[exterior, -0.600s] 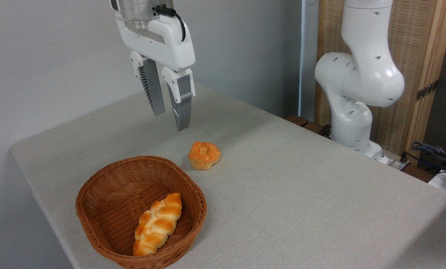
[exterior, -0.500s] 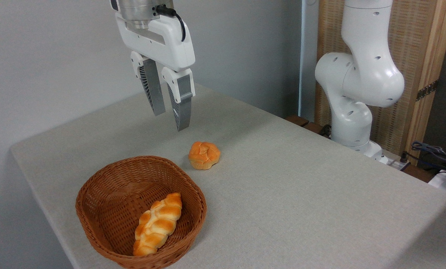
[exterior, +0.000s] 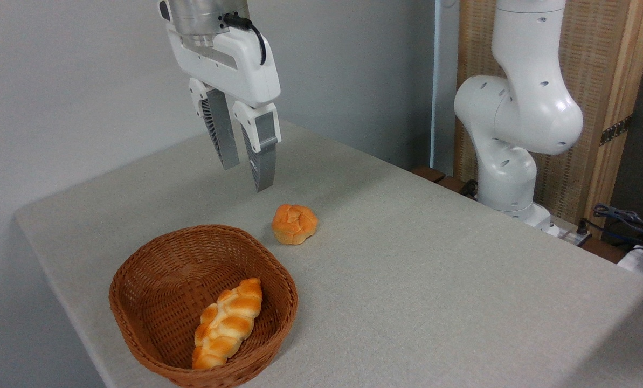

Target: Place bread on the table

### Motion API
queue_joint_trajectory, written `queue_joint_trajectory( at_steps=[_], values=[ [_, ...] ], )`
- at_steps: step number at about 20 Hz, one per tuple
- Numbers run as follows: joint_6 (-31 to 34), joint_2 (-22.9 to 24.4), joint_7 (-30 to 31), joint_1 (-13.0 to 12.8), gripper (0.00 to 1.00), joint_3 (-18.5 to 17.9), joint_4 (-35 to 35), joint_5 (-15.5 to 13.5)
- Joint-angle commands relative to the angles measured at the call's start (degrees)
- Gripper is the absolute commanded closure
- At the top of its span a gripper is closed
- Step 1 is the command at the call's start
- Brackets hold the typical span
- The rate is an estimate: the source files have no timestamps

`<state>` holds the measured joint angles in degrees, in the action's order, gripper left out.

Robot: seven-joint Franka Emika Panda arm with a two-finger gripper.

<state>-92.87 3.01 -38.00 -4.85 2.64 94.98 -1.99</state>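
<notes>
Nothing grasped yet: gripper (exterior: 248,175) hanging well above the table (exterior: 434,280), toward the far left, fingers (exterior: 262,161) spread wide with only air between them. Bread (exterior: 227,323) lying inside the wicker basket (exterior: 138,334), on its near right side, one end tucked against the wall. Round bun (exterior: 294,223) out on the cloth just beyond the basket (closer to the gripper than the loaf, so an easy wrong pick). Likely troubles: descending onto the bun instead; clipping the basket rim on the way in; pinching a tapered end and losing the loaf on the lift; dragging the light basket along.
</notes>
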Motion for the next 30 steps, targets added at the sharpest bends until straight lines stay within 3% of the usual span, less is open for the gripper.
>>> queue_joint_trajectory(
  at_steps=[1, 6, 9, 12, 17, 21, 28, 30],
  values=[
    [-0.4, 0.5, -0.7, -0.2, 0.0, -0.6, 0.6, -1.5],
    [-3.4, 0.4, -0.8, 0.7, 0.0, -2.1, 1.9, -3.5],
    [-9.2, 0.5, -0.5, 1.6, 0.0, -1.9, 4.7, -3.5],
    [-11.0, -1.9, 3.2, 1.6, 0.0, -1.7, 5.0, -3.9],
    [-22.9, -3.1, 11.1, 1.6, 0.0, -1.5, 10.0, -3.9],
    [-28.1, -6.6, 12.2, 1.6, 0.0, -1.4, 11.7, -3.6],
    [-30.8, -10.1, 13.8, 1.6, 0.0, -1.2, 12.6, -0.9],
    [-30.8, -10.3, 14.0, 1.6, 0.0, -1.2, 13.4, 2.6]
  ],
)
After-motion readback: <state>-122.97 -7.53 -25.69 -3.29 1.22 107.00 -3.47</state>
